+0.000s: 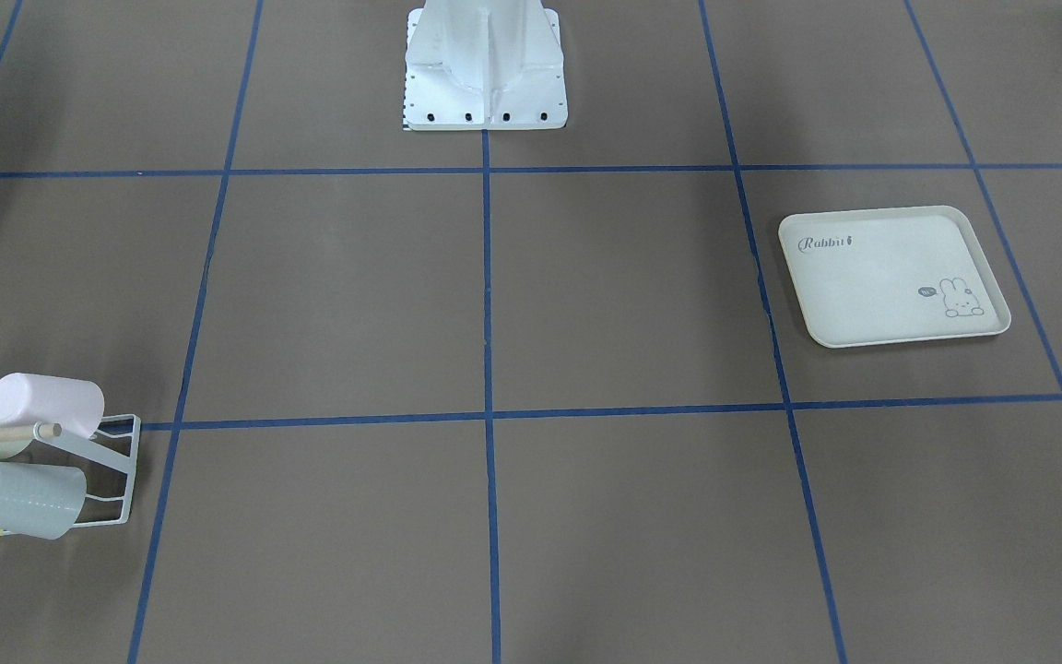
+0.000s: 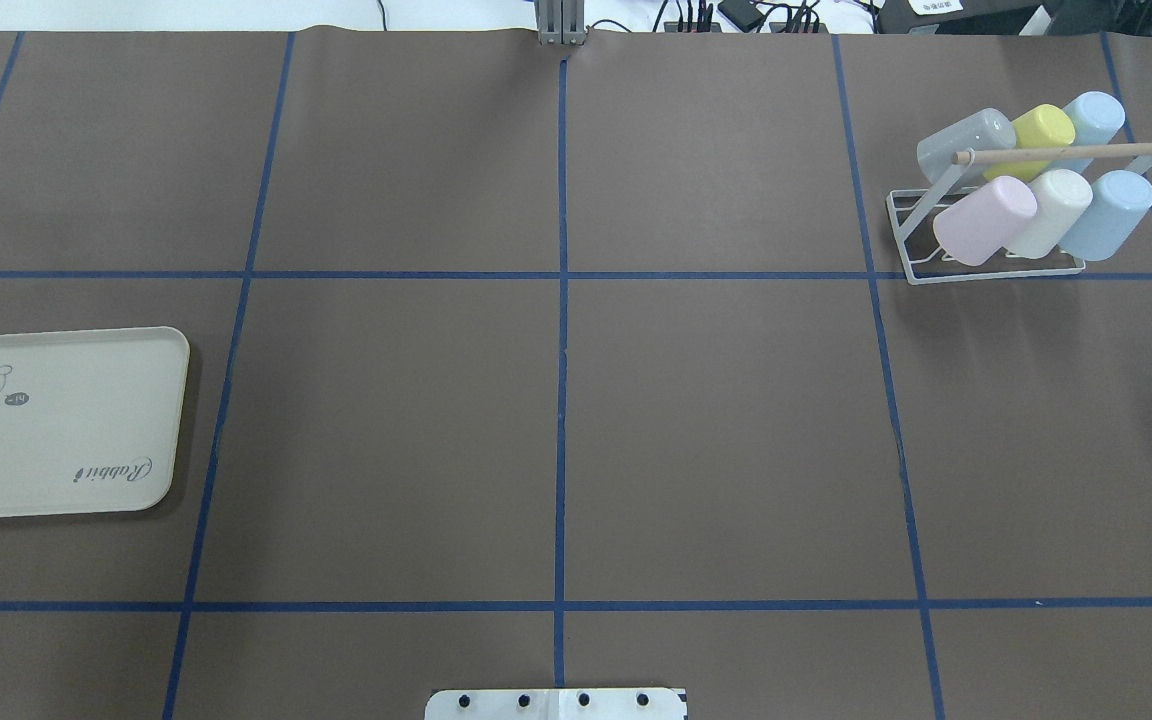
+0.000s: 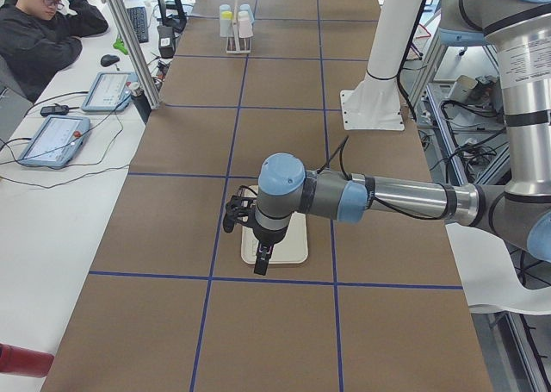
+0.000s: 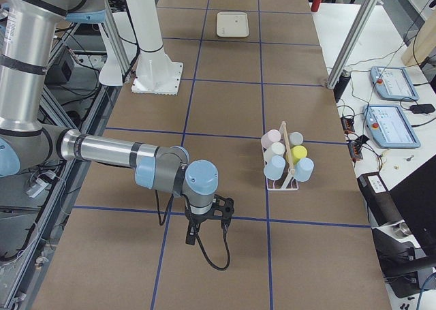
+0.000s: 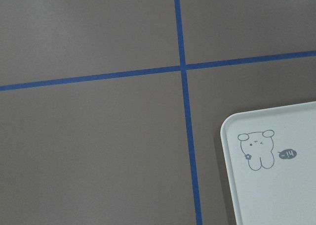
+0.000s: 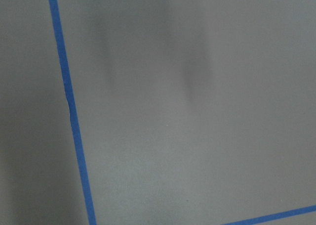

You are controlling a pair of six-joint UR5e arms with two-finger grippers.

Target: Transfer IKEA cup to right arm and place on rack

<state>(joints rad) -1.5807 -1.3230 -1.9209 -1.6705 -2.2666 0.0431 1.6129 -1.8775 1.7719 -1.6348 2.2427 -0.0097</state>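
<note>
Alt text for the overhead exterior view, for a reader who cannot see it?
A white wire rack holding six pastel cups stands at the far right. A cream rabbit-print tray lies at the left edge; neither arm is in view.

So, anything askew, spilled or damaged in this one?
Nothing stands out. The six pastel plastic cups sit tilted on the white wire rack, none fallen, and the cream rabbit-print tray lies flat on the table.

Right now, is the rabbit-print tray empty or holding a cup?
Empty: the tray shows a bare printed surface in both table views; all six cups sit on the rack.
</note>
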